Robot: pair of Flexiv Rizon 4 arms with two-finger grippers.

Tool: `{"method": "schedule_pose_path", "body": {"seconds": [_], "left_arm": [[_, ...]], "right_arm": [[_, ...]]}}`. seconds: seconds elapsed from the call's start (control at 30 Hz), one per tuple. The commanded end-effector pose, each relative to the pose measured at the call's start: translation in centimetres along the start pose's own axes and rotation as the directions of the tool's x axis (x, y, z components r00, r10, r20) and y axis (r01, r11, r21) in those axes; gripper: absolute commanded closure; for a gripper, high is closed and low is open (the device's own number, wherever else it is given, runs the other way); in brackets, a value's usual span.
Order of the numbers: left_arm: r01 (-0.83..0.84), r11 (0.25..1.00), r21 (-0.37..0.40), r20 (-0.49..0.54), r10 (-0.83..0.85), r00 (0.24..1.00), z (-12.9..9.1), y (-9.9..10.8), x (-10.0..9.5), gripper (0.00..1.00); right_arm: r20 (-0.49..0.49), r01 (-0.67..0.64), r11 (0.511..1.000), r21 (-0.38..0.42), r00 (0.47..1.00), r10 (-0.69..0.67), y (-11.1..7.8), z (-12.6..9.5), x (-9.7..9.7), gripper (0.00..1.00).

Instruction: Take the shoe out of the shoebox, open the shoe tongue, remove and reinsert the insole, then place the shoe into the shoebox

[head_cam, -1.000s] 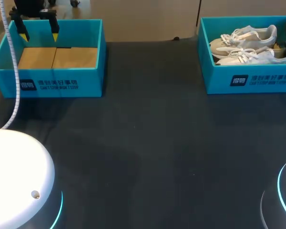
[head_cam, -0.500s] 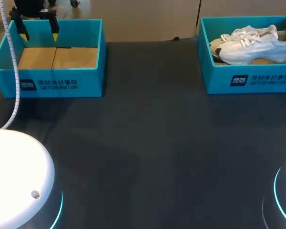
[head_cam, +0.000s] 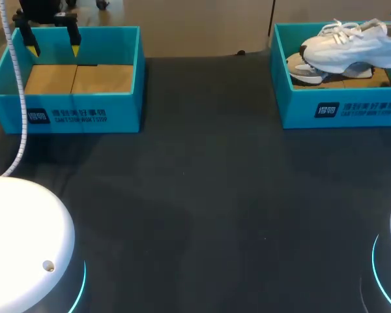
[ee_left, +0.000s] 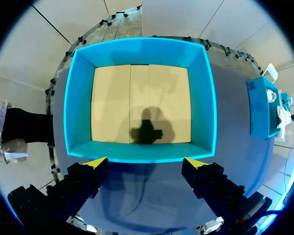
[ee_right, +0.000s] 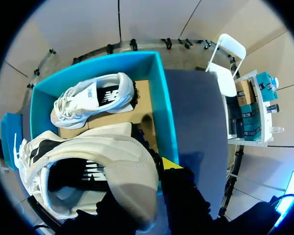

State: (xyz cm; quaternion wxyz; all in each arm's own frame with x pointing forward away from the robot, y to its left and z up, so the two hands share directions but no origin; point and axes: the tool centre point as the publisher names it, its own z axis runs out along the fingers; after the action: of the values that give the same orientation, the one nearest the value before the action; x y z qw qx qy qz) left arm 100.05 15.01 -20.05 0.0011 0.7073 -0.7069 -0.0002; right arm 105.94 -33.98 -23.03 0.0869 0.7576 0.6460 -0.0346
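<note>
A white shoe (head_cam: 355,45) hangs tilted above the right blue shoebox (head_cam: 339,107), its toe toward the table's middle. In the right wrist view my right gripper (ee_right: 151,169) is shut on the heel of this shoe (ee_right: 88,166); only one yellow fingertip (ee_right: 169,164) shows, the other is hidden by the heel. A second white shoe (ee_right: 93,98) stands upright on the box's cardboard floor (ee_right: 142,105). In the head view the right gripper is off the right edge. My left gripper (head_cam: 53,47) stands open over the near side of the left shoebox (head_cam: 85,114), holding nothing.
The left shoebox (ee_left: 142,49) holds only its bare cardboard floor. My left arm's white cable (head_cam: 18,111) hangs down across that box's left end. Between the two boxes lies the dark tabletop (head_cam: 202,182).
The right gripper has lifted the shoe from the floor of the right box up above its rim, baring the second shoe beneath. The left arm has not moved.
</note>
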Motion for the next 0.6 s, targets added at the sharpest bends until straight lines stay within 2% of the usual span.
{"method": "schedule_pose_path", "body": {"seconds": [0.03, 0.17, 0.33, 0.6], "left_arm": [[0.0, 1.0, 0.0, 0.0, 0.0, 1.0, 0.0, 0.0, 0.0, 0.0], [0.0, 1.0, 0.0, 0.0, 0.0, 1.0, 0.0, 0.0, 0.0, 0.0], [0.0, 1.0, 0.0, 0.0, 0.0, 1.0, 0.0, 0.0, 0.0, 0.0], [0.0, 1.0, 0.0, 0.0, 0.0, 1.0, 0.0, 0.0, 0.0, 0.0]], "right_arm": [[0.026, 0.004, 1.0, 0.009, 1.0, -0.004, -0.3, -2.4, -0.3, 1.0], [0.025, -0.022, 1.0, 0.016, 0.999, 0.021, -0.7, -3.9, -1.1, 1.0], [0.031, -0.024, 1.0, 0.007, 0.999, 0.024, -2.4, -6.6, -0.6, 1.0], [0.046, -0.02, 1.0, -0.002, 0.999, 0.02, -8.4, -11.4, 2.1, 1.0]]}}
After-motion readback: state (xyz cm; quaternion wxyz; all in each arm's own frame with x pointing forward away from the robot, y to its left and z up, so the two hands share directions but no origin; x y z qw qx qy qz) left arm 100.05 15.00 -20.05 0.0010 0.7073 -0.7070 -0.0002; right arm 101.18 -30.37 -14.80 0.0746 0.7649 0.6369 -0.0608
